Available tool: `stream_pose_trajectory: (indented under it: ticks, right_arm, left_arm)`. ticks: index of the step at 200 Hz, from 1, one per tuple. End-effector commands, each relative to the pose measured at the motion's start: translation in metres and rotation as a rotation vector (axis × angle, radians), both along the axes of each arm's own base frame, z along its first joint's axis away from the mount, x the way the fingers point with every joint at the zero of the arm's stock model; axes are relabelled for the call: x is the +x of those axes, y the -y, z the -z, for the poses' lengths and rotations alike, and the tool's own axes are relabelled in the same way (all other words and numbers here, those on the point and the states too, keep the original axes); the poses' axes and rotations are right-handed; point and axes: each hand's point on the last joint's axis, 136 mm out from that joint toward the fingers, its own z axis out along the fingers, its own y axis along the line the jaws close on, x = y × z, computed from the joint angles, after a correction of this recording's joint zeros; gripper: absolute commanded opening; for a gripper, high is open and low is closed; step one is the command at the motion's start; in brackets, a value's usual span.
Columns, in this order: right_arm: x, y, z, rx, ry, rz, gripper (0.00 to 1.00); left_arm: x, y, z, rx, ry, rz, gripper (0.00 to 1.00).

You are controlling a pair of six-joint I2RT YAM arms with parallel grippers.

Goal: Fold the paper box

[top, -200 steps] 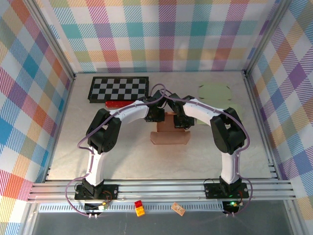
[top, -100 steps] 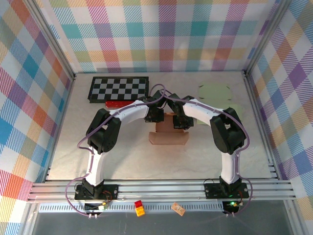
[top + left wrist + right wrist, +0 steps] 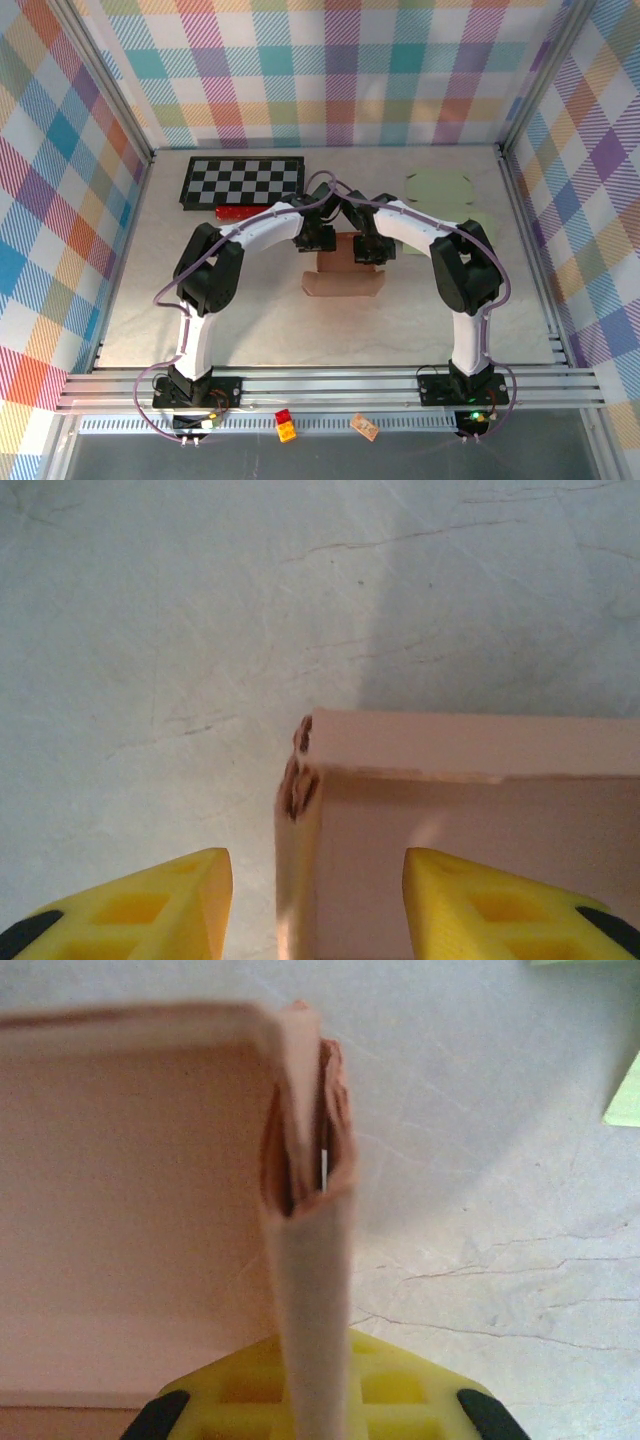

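Sitting at the centre of the top view, the paper box (image 3: 343, 285) is lying on the grey tabletop (image 3: 250, 320) as a brown card shape. Both arms are arching in from the bottom of the frame and meeting over its far edge. The left claw (image 3: 318, 240) is hanging over the upper left of the box and the right claw (image 3: 368, 250) over the upper right, the two close together. In the left wrist view the left claw (image 3: 315, 910) is standing open. Its yellow fingers (image 3: 150, 905) are showing at the lower left and lower right of the frame and straddling the corner of the box, where a short wall is joining a longer one. Whether either finger is touching the card I cannot tell. In the right wrist view the right claw (image 3: 315, 1400) is pinching closed on an upright side wall (image 3: 310, 1290) of the box, with yellow fingers (image 3: 400, 1385) pressing against the card from both sides at the bottom of the frame and the box's pale brown inside spreading to the left. A checkerboard (image 3: 242, 182) is lying at the upper left of the tabletop, with a red strip (image 3: 235, 213) just below it and a pale green, roughly rectangular sheet (image 3: 440, 186) at the upper right.
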Motion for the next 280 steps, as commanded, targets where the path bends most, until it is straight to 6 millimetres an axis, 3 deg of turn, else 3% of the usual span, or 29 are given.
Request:
stream_pose_trajectory:
  ticks: [1, 32, 61, 95, 118, 132, 151, 173, 202, 233, 258, 280]
  right_arm:
    - [-0.004, -0.02, 0.003, 0.032, -0.021, 0.008, 0.0]
    - [-0.013, -0.023, 0.006, 0.052, -0.073, 0.052, 0.0]
    - [-0.021, -0.025, 0.006, 0.077, -0.128, 0.136, 0.0]
    - [-0.038, -0.036, 0.006, 0.198, -0.21, 0.381, 0.0]
    - [-0.04, -0.04, -0.003, 0.242, -0.209, 0.531, 0.0]
    - [-0.043, -0.045, -0.003, 0.285, -0.222, 0.628, 0.0]
    - [-0.051, -0.047, 0.003, 0.297, -0.26, 0.754, 0.0]
    - [-0.059, -0.05, 0.009, 0.325, -0.293, 0.877, 0.0]
    - [-0.062, -0.055, 0.01, 0.351, -0.324, 0.952, 0.02]
    - [-0.063, -0.062, 0.012, 0.374, -0.359, 0.989, 0.11]
    - [-0.064, -0.064, 0.007, 0.385, -0.368, 0.99, 0.26]
    - [-0.063, -0.061, -0.005, 0.39, -0.346, 0.985, 0.45]
  left_arm:
    - [-0.025, 0.023, -0.03, -0.078, -0.002, 0.036, 0.5]
    - [-0.019, 0.019, -0.053, -0.123, 0.028, 0.008, 0.51]
    - [-0.005, 0.004, -0.097, -0.152, 0.125, -0.05, 0.53]
    - [0.005, -0.043, -0.161, -0.076, 0.351, -0.171, 0.53]
    - [-0.003, -0.081, -0.176, -0.065, 0.393, -0.259, 0.5]
    - [-0.013, -0.102, -0.173, -0.063, 0.372, -0.297, 0.47]
    - [-0.032, -0.126, -0.154, -0.063, 0.302, -0.328, 0.41]
    - [-0.056, -0.134, -0.123, -0.116, 0.212, -0.341, 0.32]
    - [-0.076, -0.115, -0.083, -0.26, 0.098, -0.332, 0.25]
    - [-0.074, -0.077, -0.054, -0.44, 0.009, -0.307, 0.24]
    - [-0.055, -0.051, -0.051, -0.541, 0.015, -0.285, 0.24]
    - [-0.042, -0.043, -0.052, -0.549, 0.028, -0.28, 0.25]
